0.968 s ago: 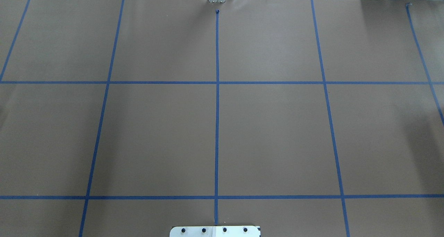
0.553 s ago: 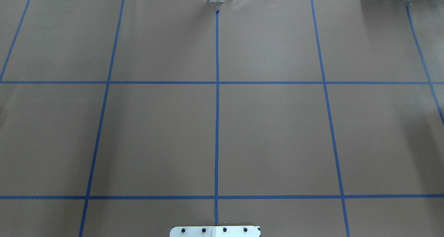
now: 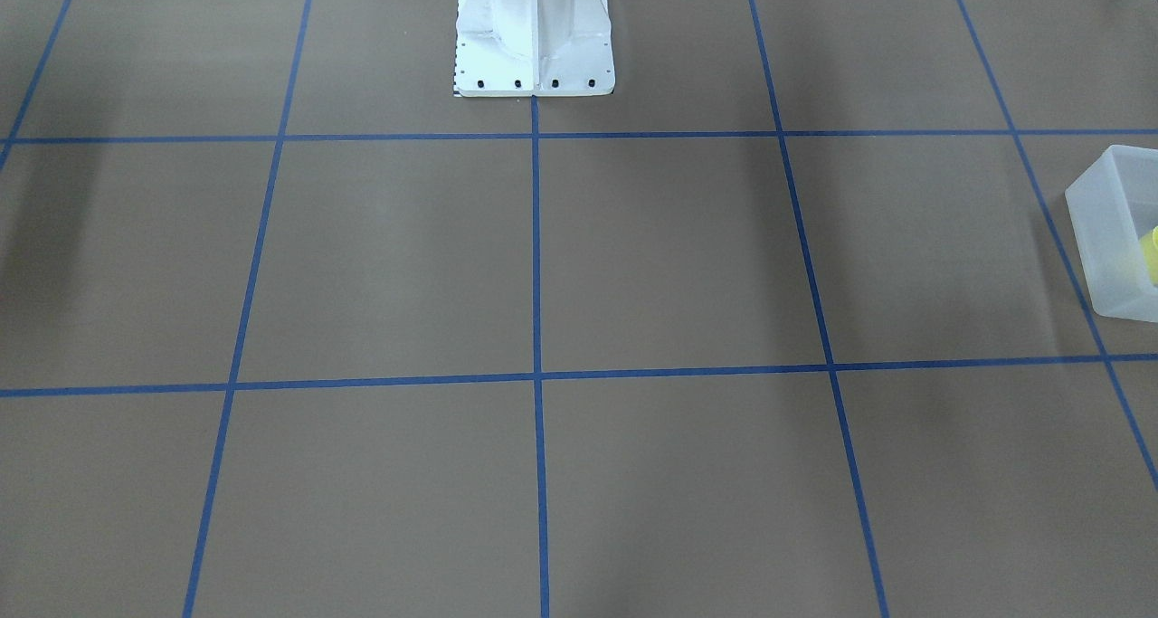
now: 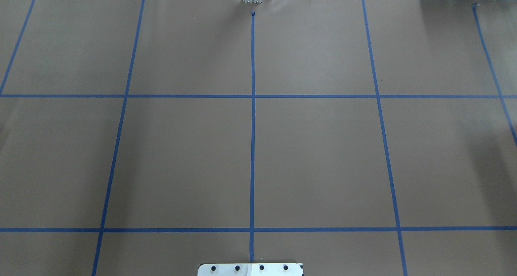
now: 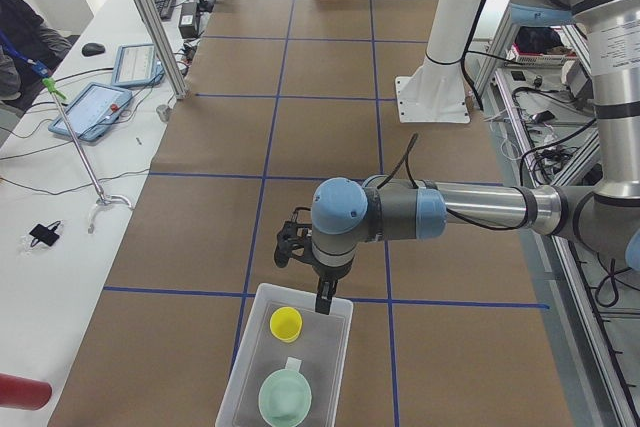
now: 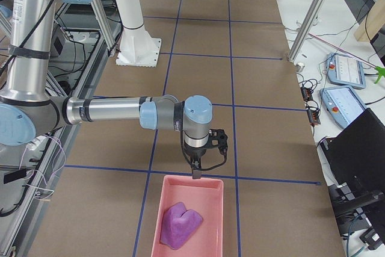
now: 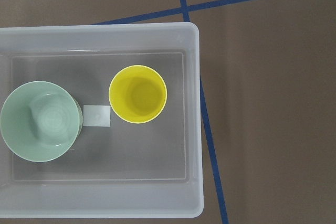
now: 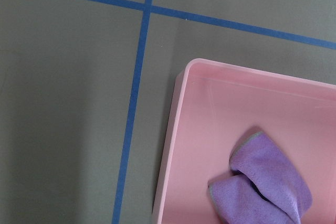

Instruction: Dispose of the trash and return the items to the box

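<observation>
Left gripper (image 5: 322, 299) poised over one end of the box (image 7: 192, 129), open or closed impossible to tell. Inside, upright and apart: cup (image 7: 137, 94) and bowl (image 7: 38, 120). Right gripper (image 6: 196, 173) above the rim of a pink tray (image 8: 177, 129) holding a purple cloth (image 8: 265, 182), grip likewise unclear.

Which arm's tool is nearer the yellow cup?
Left. The left tool hangs over the rim of the box, close to the yellow cup standing inside. The right tool is at the opposite end of the table, over the pink bin.

No legible text or labels.
</observation>
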### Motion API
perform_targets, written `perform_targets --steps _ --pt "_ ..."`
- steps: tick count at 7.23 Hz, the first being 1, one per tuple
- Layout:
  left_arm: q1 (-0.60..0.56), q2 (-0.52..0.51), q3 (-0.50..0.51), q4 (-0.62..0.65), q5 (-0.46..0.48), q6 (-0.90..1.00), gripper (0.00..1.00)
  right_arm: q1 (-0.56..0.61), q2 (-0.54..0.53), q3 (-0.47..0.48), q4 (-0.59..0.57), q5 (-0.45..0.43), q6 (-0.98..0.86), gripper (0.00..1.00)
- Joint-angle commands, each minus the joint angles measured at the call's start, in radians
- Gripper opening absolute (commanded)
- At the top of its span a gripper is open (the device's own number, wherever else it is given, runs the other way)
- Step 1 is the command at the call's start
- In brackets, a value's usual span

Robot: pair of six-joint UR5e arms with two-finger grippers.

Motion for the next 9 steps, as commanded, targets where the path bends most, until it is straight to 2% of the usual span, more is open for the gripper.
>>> perform_targets --steps 1,7,9 --pt "0.0 0.0 -0.004 -0.003 0.004 0.018 0.98 0.0 0.0 0.008 0.0 0.001 0.0 1.0" --pt "0.0 0.008 0.003 0.011 0.031 0.043 0.98 0.0 -0.017 0.048 -0.001 0.004 0.001 1.0" --pt "0.0 0.022 -0.001 0.006 0.114 0.043 0.98 0.0 -0.017 0.051 -0.003 0.007 0.001 1.0"
